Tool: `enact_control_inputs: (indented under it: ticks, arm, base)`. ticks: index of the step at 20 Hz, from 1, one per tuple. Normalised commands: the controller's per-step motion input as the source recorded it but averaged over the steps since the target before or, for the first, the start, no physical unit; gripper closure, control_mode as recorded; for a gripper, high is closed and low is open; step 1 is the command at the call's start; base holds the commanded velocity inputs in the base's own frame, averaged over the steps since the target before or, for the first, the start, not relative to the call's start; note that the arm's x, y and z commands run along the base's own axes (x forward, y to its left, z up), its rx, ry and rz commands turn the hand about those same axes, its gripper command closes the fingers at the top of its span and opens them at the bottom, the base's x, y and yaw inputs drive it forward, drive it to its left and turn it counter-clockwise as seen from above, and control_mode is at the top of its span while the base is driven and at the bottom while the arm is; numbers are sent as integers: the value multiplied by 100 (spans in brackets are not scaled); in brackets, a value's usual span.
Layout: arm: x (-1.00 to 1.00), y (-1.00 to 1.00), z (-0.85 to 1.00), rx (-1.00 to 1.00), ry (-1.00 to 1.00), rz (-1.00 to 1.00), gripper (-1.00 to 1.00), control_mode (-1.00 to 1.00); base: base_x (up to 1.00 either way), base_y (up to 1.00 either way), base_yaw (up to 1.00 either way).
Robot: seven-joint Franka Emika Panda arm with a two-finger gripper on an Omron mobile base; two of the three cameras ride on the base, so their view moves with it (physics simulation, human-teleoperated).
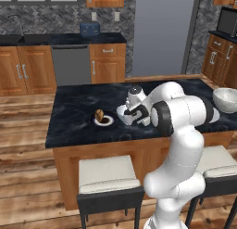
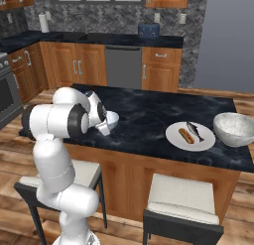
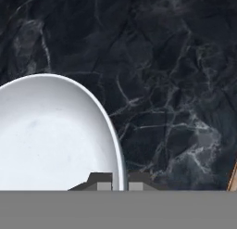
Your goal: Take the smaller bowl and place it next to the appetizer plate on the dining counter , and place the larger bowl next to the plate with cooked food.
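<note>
Now | gripper (image 3: 120,181) pinched on the small bowl's (image 3: 51,135) rim, one finger each side of the wall | bowl low over the dining counter (image 1: 74,114), just beside the appetizer plate (image 1: 104,120) | risk: thin rim hold may let it tilt or slip; releasing high could tip it onto the plate.

blue toaster (image 1: 89,28), dishwasher (image 1: 71,65), stools (image 1: 108,174)

The arm (image 1: 178,113) hides most of the smaller bowl (image 1: 122,113).
</note>
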Motion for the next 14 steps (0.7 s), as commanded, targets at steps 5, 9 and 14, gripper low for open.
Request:
enact_control_inputs:
  ticks: [5,9,14]
  arm:
    - [52,8,-46,0,0,0,100,-100]
    - [25,0,1,0,1,-6,-100,-100]
    - [-5,-4,54,0,3,-9,-100,-100]
  base:
    - [0,0,0]
    - [0,0,0]
    - [0,0,0]
